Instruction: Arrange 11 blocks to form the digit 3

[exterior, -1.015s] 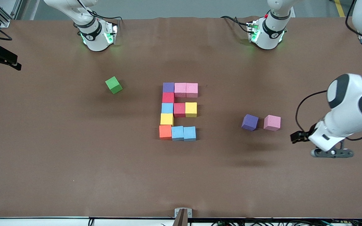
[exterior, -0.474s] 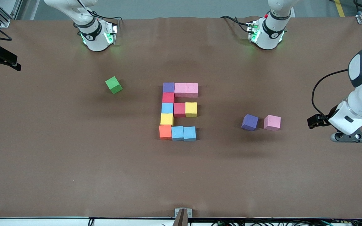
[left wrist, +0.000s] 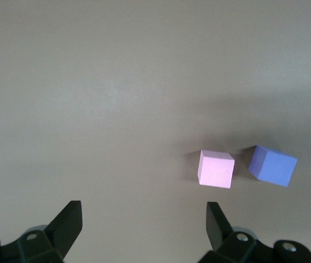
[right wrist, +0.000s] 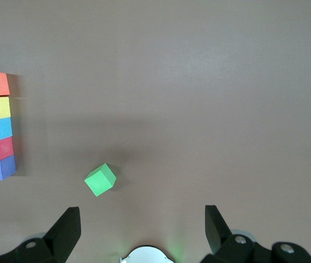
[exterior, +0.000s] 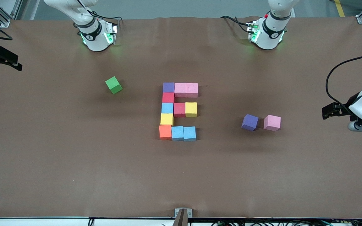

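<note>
Left pincer (left wrist: 143,219): fingers spread wide, empty, at right edge of front frame.
Right pincer (right wrist: 143,222): fingers spread wide, empty.

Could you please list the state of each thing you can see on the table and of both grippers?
Digit 3: complete, eleven cubes lying flat and touching.
Green cube: loose, alone toward the right arm's end.
Spare purple cube: loose, beside the spare pink cube, a small gap between them.
Left gripper: jaws open, empty, over the table at its own end.
Right gripper: jaws open, empty, above the green cube's area.
</note>
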Controlling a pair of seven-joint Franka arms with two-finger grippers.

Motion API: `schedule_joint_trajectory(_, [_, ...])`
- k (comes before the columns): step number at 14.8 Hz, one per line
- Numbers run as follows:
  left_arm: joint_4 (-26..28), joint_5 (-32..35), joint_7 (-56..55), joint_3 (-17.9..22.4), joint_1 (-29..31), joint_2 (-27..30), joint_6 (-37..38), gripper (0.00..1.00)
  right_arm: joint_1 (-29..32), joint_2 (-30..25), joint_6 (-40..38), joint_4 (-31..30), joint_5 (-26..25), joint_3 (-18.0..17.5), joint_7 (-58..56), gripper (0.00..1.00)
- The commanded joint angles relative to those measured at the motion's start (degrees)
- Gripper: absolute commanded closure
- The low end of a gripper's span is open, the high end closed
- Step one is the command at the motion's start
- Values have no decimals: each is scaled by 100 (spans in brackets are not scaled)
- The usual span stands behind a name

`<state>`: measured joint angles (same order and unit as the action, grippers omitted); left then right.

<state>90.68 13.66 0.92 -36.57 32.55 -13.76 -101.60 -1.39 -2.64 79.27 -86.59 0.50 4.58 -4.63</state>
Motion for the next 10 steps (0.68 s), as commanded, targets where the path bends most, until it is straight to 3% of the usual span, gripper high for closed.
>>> schedule_joint_trajectory(1, [-418, -258, 179, 1069, -1107, 163, 596, 0, -46, -140, 0, -112, -6, 17, 50, 0])
schedule_joint_trajectory(5, [-534, -1074, 443, 2590, -2312, 479, 765, 0, -46, -140, -8, -112, -32, 17, 42, 0])
schedule_joint_trajectory(10, [-525, -1418, 488, 4269, -3903, 760, 852, 0, -37, -140, -26, -112, -33, 17, 33, 0])
